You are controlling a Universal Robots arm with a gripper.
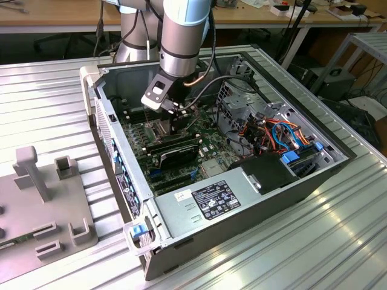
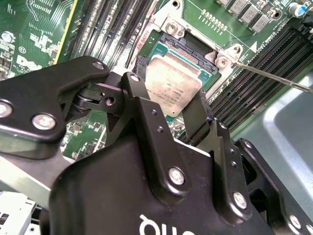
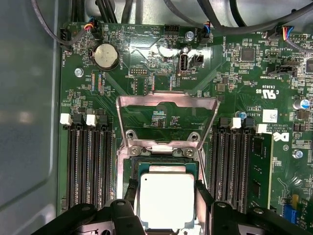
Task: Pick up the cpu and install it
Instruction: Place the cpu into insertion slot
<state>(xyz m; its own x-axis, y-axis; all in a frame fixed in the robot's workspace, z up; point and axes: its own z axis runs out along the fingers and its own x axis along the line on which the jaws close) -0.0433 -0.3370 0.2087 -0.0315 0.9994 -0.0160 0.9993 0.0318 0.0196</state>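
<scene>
Holding the cpu (image 3: 167, 200) clenched in the gripper (image 3: 166, 190), at the open socket (image 2: 188, 49), frame (image 3: 167, 98) flipped up, inside the case (image 1: 290, 202).

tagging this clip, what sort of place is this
Probably a robotics lab or workshop: an open computer case lies on a ribbed metal table, a robot arm reaches into it, and wooden benches stand behind.
</scene>
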